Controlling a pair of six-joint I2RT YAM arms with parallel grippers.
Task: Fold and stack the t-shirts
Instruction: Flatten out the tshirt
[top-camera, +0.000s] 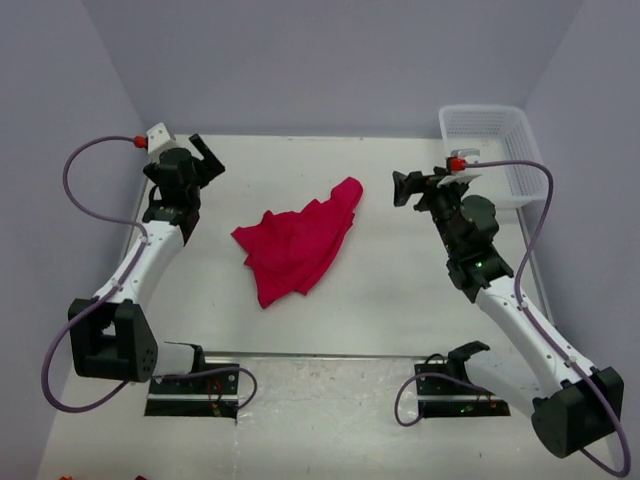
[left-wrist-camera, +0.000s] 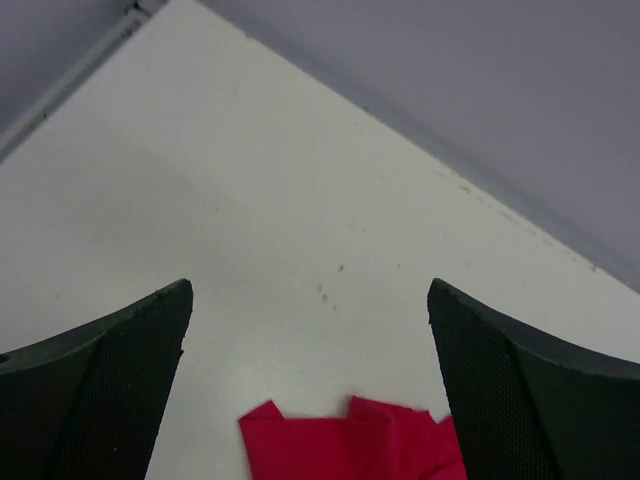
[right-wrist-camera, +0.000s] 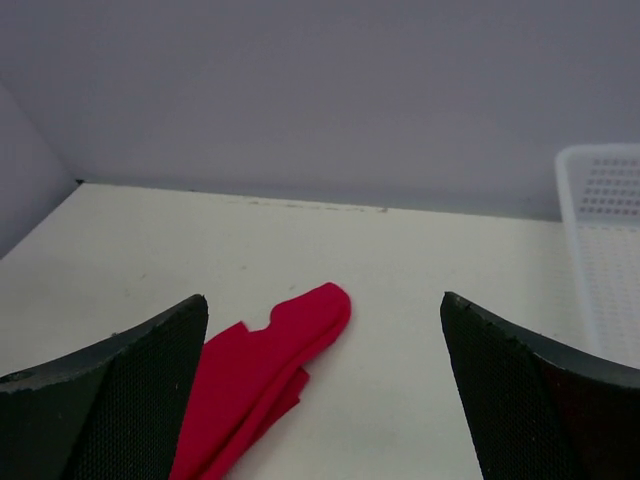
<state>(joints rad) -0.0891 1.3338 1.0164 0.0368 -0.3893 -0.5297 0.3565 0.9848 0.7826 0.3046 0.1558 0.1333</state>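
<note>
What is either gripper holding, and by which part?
Nothing. The left gripper and right gripper are both open, clear of the red t-shirt crumpled on the table.

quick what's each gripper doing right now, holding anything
Left gripper: open, holding nothing.
Right gripper: open, holding nothing.

No readable text, label, brand, number or sign appears in any view.
</note>
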